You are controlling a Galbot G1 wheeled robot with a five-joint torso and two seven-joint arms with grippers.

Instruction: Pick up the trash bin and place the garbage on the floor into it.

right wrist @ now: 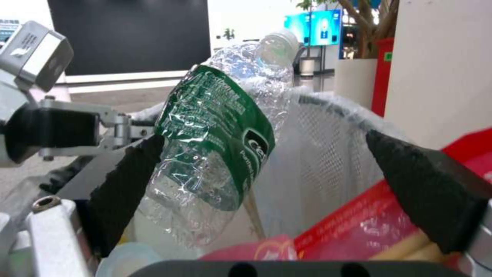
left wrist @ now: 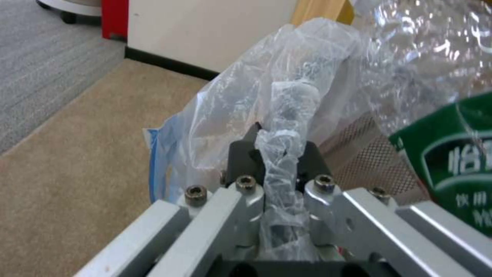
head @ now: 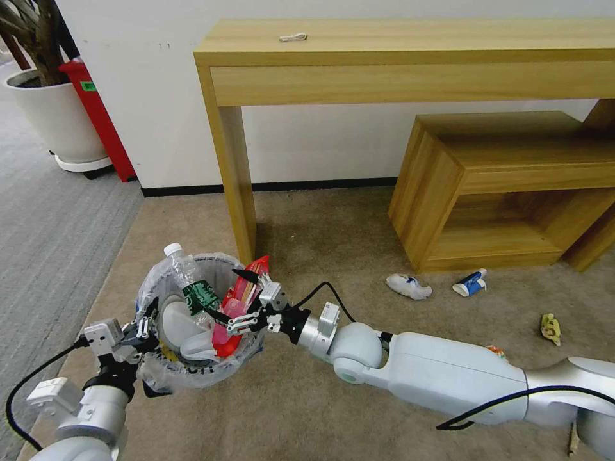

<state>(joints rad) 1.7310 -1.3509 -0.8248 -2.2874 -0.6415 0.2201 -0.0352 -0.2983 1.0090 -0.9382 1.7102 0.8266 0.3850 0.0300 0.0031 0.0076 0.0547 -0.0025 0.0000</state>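
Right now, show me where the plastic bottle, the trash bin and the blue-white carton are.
plastic bottle point(right wrist: 215, 127): right wrist view, on its green label.
trash bin point(head: 150, 285): head view, on its bag-lined rim.
blue-white carton point(head: 469, 283): head view, on its blue side, lying on the carpet.

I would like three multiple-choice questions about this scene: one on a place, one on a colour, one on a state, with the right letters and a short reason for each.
1. Where does the blue-white carton lie?
A. on the carpet before the low wooden shelf
B. on the long table
C. inside the trash bin

2. What colour is the label of the plastic bottle in the trash bin?
A. yellow
B. green
C. black

3. How is the left gripper?
A. open above the floor
B. shut on a slipper
C. shut on the bin's bagged rim

Answers: 1 A, the head view shows it on the floor by the shelf. 2 B, the right wrist view shows a green band. 3 C, the left wrist view shows its fingers pinching the plastic bag at the rim.
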